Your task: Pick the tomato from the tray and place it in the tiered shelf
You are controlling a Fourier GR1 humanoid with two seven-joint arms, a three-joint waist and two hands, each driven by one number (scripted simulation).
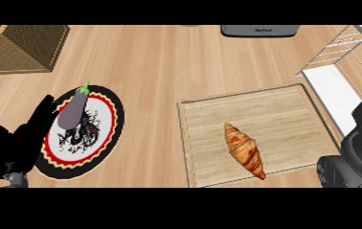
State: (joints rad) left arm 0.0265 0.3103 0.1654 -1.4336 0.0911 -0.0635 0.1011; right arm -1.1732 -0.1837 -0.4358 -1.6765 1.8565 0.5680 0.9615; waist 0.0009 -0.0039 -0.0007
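Note:
No tomato shows anywhere in the head view. The wooden tray (212,113) lies right of centre and holds only a croissant (244,149). The white wire tiered shelf (331,74) stands at the right edge, just beyond the tray's far right corner. My right hand (351,139) appears only as dark shapes at the right edge, beside the tray's right rim and below the shelf; whatever it may hold is hidden. My left hand (27,134) rests open at the left edge, fingers up, partly over a plate.
A round plate (106,127) with a black and red rim carries a purple eggplant (73,109) on the left. A wicker basket (28,46) stands at the far left corner. A grey appliance (259,30) sits at the far edge.

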